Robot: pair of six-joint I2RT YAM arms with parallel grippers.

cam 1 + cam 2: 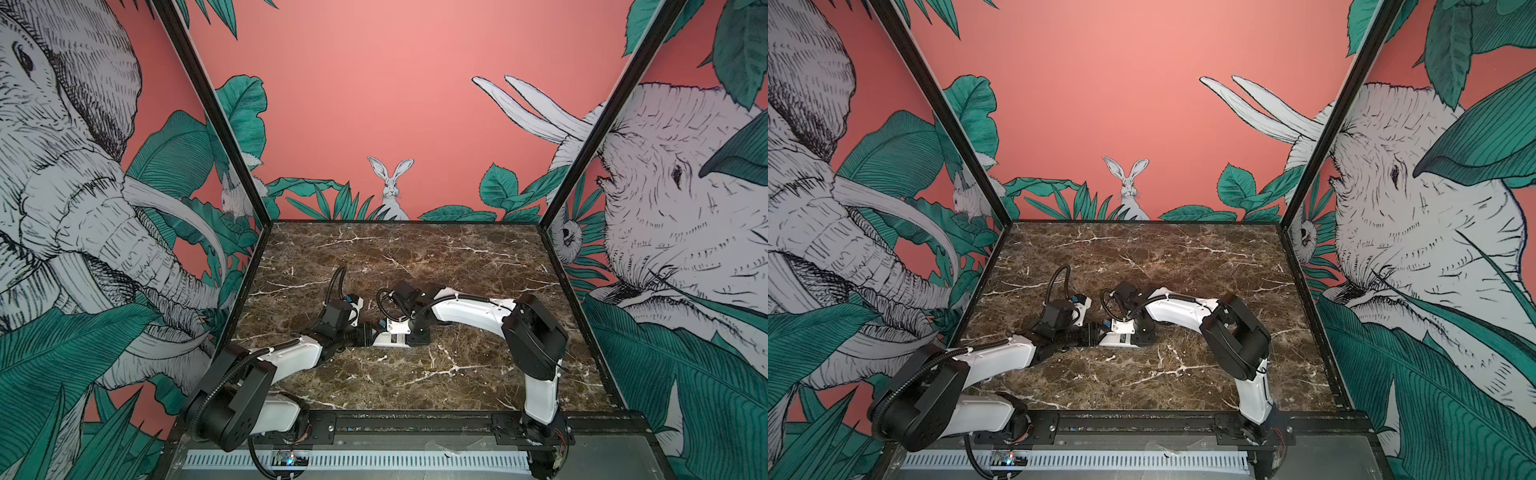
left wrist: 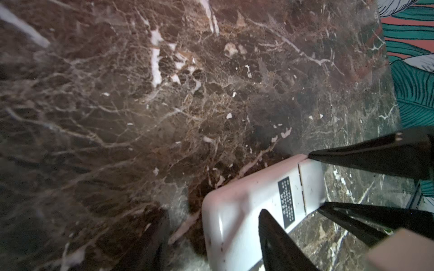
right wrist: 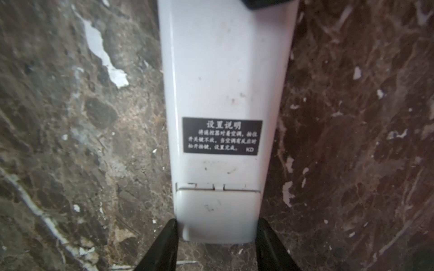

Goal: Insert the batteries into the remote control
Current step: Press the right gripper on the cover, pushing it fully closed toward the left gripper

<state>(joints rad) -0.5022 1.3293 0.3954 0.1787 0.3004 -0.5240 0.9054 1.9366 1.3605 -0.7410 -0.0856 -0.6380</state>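
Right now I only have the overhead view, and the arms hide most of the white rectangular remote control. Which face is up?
Observer: The white rectangular remote control lies back up; the right wrist view shows its black printed label.
Operator: Battery cover off?
Observer: No, the white plastic battery cover sits in place.
Operator: Right gripper holding it?
Observer: Yes, the right gripper has black fingers against both sides of the cover end.

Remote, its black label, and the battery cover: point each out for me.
Remote (image 3: 225,70): right wrist view, bare white back.
Label (image 3: 222,136): right wrist view, middle of the black sticker.
Cover (image 3: 217,211): right wrist view, centre of the lid.
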